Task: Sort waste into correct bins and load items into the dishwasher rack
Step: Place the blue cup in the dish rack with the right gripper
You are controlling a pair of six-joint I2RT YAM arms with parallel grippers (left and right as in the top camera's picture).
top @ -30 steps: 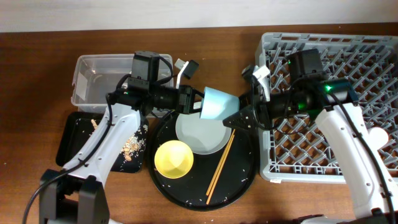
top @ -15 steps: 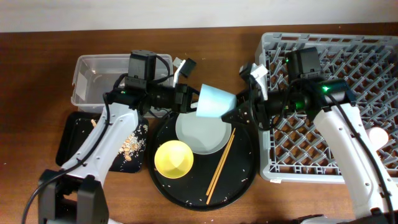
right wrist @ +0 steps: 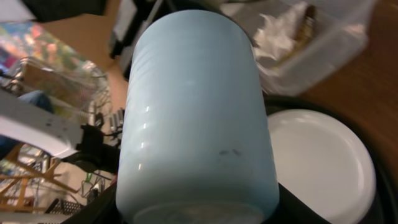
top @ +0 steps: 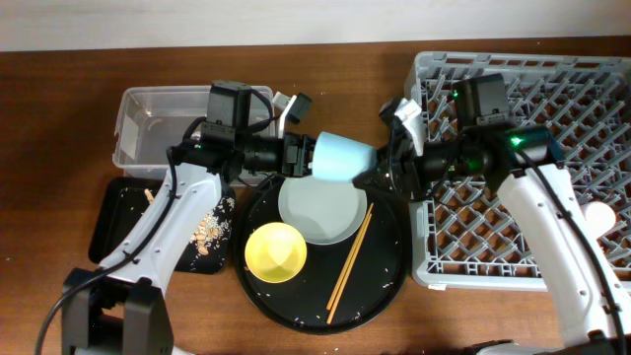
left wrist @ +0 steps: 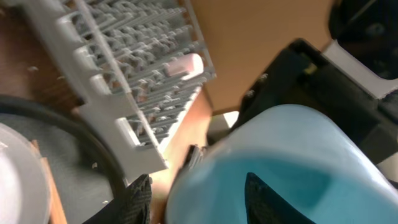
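Observation:
The light blue cup [top: 340, 158] lies on its side in the air above the pale plate [top: 320, 212], between both grippers. My left gripper [top: 308, 158] is opening at its rim, one finger inside and one outside, as the left wrist view [left wrist: 199, 199] shows on the cup [left wrist: 298, 168]. My right gripper [top: 380, 170] is closed on the cup, its fingers [right wrist: 193, 211] flanking the cup's base [right wrist: 196, 112]. The yellow bowl [top: 275, 251] and chopsticks [top: 350, 261] lie on the round black tray. The pink cup [top: 599, 214] lies in the dishwasher rack [top: 552, 99].
The clear tub [top: 148, 118] stands at the back left and holds a white napkin [right wrist: 280, 28] and a brown wrapper [right wrist: 308, 22]. The shallow black tray [top: 108, 212] below it holds food scraps [top: 207, 229]. The round black tray [top: 385, 286] sits against the rack's left wall.
The left gripper has begun to open to let go of the cup. The right gripper has closed on the cup's base.

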